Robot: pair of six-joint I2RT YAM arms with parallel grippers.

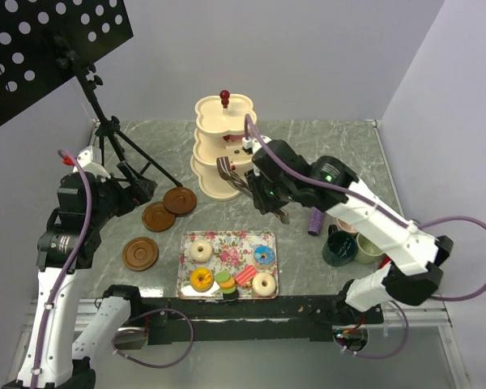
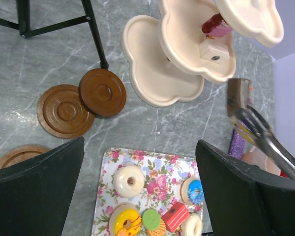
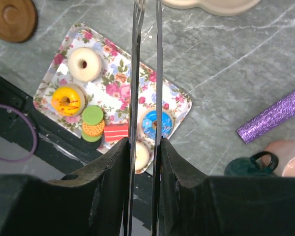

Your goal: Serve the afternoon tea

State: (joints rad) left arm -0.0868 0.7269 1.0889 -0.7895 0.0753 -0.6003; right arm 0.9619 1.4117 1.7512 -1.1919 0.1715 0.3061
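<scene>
The cream three-tier stand (image 1: 225,150) stands at the back centre, with a white cake slice (image 2: 215,51) and a pink piece on a middle tier. My right gripper (image 1: 269,193) (image 3: 144,145) is shut on metal tongs (image 1: 231,174) (image 3: 136,73), whose tips are beside the stand's bottom tier. Nothing shows between the tong arms. Doughnuts (image 1: 200,250), macarons (image 1: 224,281) and a red cake slice (image 1: 245,275) lie on the floral tray (image 1: 227,241). My left gripper (image 1: 136,192) (image 2: 140,147) is open and empty, high over the table at the left. Three brown saucers (image 1: 158,216) lie left of the tray.
A dark teal mug (image 1: 338,249), a pale green mug (image 1: 368,247) and a pink mug (image 1: 344,227) cluster at the right under my right arm. A purple glittery microphone (image 1: 316,220) lies beside them. A black music stand's tripod (image 1: 117,142) stands at the back left.
</scene>
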